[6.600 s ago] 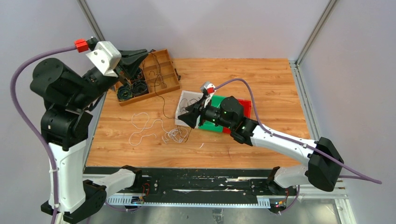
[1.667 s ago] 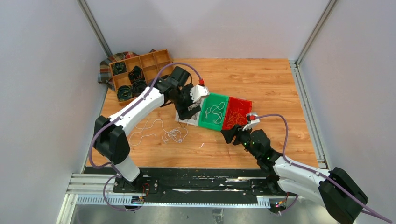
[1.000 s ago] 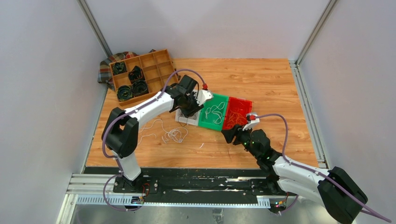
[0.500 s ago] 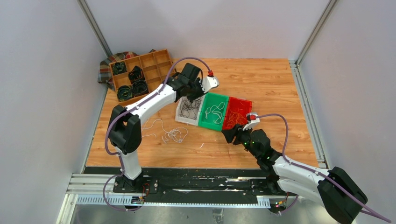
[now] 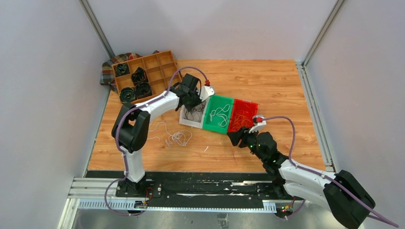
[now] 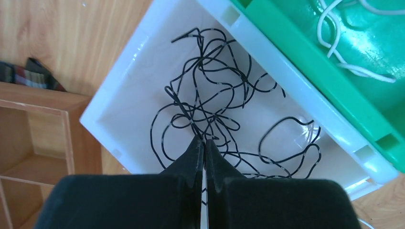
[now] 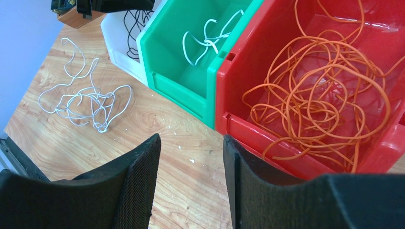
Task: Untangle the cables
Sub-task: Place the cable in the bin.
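Black cables [image 6: 224, 109] lie tangled in the white bin [image 6: 124, 81]. My left gripper [image 6: 204, 141] is over that bin [image 5: 187, 120], jaws shut, with black strands meeting at its tips; it also shows in the top view [image 5: 193, 102]. White cables [image 7: 207, 36] lie in the green bin [image 7: 172, 86], and more white cables [image 7: 90, 102] lie loose on the table [image 5: 179, 137]. Orange cables [image 7: 320, 95] fill the red bin [image 7: 267, 138]. My right gripper [image 7: 191, 138] is open and empty, low over the table in front of the red bin [image 5: 235, 138].
A wooden compartment tray [image 5: 154, 63] with thick black coils stands at the back left, on a plaid cloth [image 5: 107, 71]. The three bins touch side by side mid-table. Metal frame posts [image 5: 95, 28] rise at the back corners.
My left arm swung from the wooden tray to the white bin, where the black cable now lies, and just dipped lower. My right arm pulled back in front of the red bin, then stayed still.
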{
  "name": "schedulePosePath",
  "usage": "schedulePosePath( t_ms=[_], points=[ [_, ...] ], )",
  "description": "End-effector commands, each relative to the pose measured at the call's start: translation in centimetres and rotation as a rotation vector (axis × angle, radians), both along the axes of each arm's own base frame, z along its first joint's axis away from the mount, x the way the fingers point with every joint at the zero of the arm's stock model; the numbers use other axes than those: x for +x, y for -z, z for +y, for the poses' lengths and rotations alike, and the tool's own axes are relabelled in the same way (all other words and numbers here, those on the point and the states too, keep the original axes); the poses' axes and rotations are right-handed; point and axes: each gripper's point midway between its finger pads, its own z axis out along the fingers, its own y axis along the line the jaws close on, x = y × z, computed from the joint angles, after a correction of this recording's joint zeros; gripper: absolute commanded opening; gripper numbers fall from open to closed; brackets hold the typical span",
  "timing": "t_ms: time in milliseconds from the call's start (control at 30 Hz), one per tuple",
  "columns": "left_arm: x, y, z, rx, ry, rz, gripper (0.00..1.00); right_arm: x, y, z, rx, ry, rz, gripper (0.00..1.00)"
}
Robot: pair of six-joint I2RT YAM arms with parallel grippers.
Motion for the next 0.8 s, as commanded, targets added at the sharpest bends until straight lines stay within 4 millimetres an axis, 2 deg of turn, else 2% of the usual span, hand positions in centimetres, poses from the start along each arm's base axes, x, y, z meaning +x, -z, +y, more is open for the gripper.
schedulePosePath(
  t_ms=[0,133,267,300,367,533,767],
  points=[
    [0.8,1.0,-0.6,-0.057,-0.034,-0.015,0.01,0.3,0.1,-0.4,0.018,0.019,0.001,0.51],
    [0.5,1.4,-1.8,-0.095,-0.031,0.008,0.01,0.3,0.1,-0.4,0.02,0.019,0.003,0.5],
    [0.0,2.3,-2.3,-0.06,-0.012,0.017,0.09,0.4,0.1,-0.4,0.021,0.021,0.005,0.5],
    [0.0,2.4,-2.2,-0.049,-0.015,0.016,0.16,0.4,0.1,-0.5,0.021,0.022,0.006,0.5],
    [0.1,2.2,-1.9,-0.025,-0.037,0.022,0.37,0.4,0.1,-0.4,0.021,0.02,0.006,0.5],
    [0.0,-1.0,-1.5,0.0,-0.042,0.034,0.53,0.3,0.1,-0.4,0.022,0.019,0.007,0.5],
    [-2.1,-5.7,-2.1,-0.066,0.011,0.067,0.76,0.4,0.1,-0.4,0.025,0.015,0.006,0.49]
  ],
)
